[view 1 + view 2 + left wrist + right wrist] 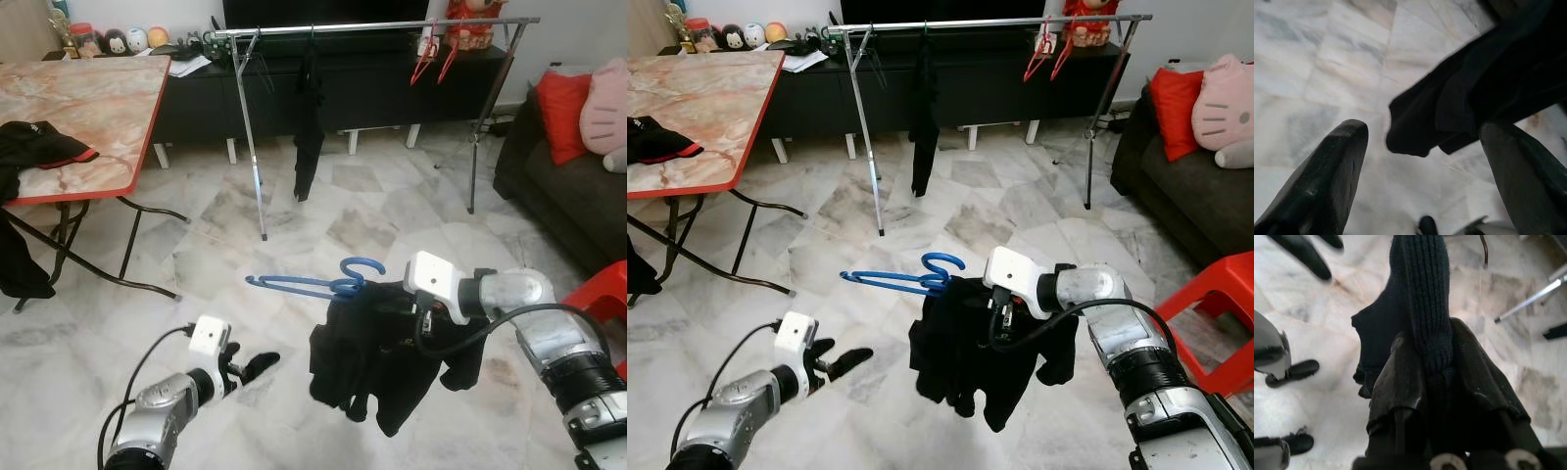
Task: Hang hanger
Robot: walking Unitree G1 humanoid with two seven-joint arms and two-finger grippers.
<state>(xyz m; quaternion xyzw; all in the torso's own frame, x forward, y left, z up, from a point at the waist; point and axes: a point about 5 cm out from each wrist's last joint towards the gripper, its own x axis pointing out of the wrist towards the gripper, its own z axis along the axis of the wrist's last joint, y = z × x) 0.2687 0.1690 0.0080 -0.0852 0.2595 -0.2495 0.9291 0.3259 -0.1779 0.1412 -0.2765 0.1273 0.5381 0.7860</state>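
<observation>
No readable text, label, brand, number or sign is showing anywhere; faint pale marks on the black knitted garment (377,357) are staying too small to read.

Marble floor (392,211), folding table (88,108), dark sofa (578,196), TV cabinet (372,88).

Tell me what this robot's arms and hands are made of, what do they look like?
Both arms are silver metal tubes with ribbed black joint collars. Each wrist carries a small white boxy module, and a black cable loops from it back along the arm. The left gripper and right gripper each end in two long, tapered black fingers with a matte, slightly scuffed surface.
</observation>
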